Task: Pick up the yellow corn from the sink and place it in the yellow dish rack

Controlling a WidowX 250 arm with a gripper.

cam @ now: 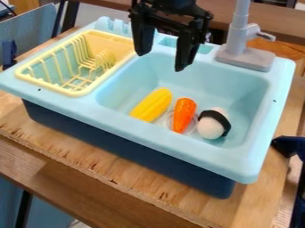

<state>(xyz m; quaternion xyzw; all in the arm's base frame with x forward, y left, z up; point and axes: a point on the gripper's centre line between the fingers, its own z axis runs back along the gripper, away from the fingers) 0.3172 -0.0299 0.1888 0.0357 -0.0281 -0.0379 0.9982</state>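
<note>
The black gripper (161, 61) hangs open above the back part of the light blue sink (238, 87), its two fingers apart with nothing between them. Below it in the basin lie three toys. A yellow corn (152, 105) is on the left, tilted toward the upper right. Beside it, in the middle, an orange carrot (184, 115) points its narrow end toward the front. To the right sits a white rounded toy with a black band (211, 129). The gripper touches none of them.
A yellow dish rack (83, 93) sits at the sink's left side. The grey faucet (245, 59) stands at the back right. A wooden table (149, 189) supports the sink. Dark blue clamp-like parts (288, 146) are at the right edge.
</note>
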